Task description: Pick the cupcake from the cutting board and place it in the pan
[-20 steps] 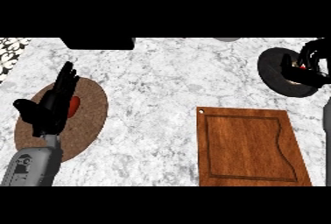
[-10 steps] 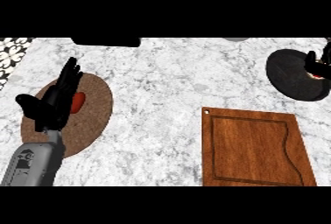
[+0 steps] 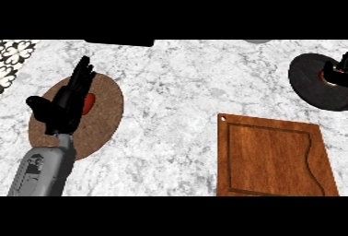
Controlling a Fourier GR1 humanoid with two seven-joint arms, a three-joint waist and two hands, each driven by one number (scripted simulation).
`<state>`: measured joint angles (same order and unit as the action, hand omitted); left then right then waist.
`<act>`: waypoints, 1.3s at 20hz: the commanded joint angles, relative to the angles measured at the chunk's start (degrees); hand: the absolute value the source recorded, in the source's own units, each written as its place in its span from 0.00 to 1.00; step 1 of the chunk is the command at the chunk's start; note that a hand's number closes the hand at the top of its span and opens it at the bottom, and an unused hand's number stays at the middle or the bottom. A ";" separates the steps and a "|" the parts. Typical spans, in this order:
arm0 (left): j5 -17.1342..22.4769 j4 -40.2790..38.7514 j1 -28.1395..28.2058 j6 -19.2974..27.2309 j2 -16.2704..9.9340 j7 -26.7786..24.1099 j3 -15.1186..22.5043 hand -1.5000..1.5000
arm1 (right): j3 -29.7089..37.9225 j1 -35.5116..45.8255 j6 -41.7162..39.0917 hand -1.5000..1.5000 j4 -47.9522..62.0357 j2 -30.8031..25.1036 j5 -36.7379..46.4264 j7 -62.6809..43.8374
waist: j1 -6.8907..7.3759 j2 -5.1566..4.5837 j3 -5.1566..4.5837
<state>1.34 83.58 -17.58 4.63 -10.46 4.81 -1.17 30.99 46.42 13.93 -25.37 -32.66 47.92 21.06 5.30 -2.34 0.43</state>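
Fingers of the left hand (image 3: 65, 108) stand straight, holding nothing, over one brown mat (image 3: 108, 115); right hand (image 3: 338, 73) unreadable above one pan (image 3: 309, 83); one cutting board (image 3: 272, 159).

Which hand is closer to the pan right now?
Right. The right hand is over the pan at the view's right edge; the left hand is far across the counter, over the brown mat.

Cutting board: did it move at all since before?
No. The board keeps the same gap from the brown mat on its left. Both sit slightly further right in the picture, so only the view shifted.
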 commanded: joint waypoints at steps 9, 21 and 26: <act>-0.04 -1.73 0.39 -0.39 -0.03 -1.60 -0.50 0.50 | 3.53 0.85 -12.20 0.00 12.95 -0.99 -4.21 7.37 | -0.10 -0.41 0.10; 0.82 0.08 1.74 -0.35 -1.33 0.98 -2.24 0.50 | 15.47 -0.44 -28.85 0.00 15.87 -8.11 -17.77 18.30 | -2.87 1.34 -0.10; 0.76 0.54 3.60 -0.31 -1.19 -0.98 -2.79 0.50 | 16.18 -7.10 -41.34 0.00 16.09 -13.31 -19.72 24.76 | -3.87 1.60 -0.18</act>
<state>2.13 83.68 -15.02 4.11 -11.96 4.55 -3.74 46.43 42.76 -19.50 -9.54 -43.11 29.85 41.66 2.07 -0.99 0.32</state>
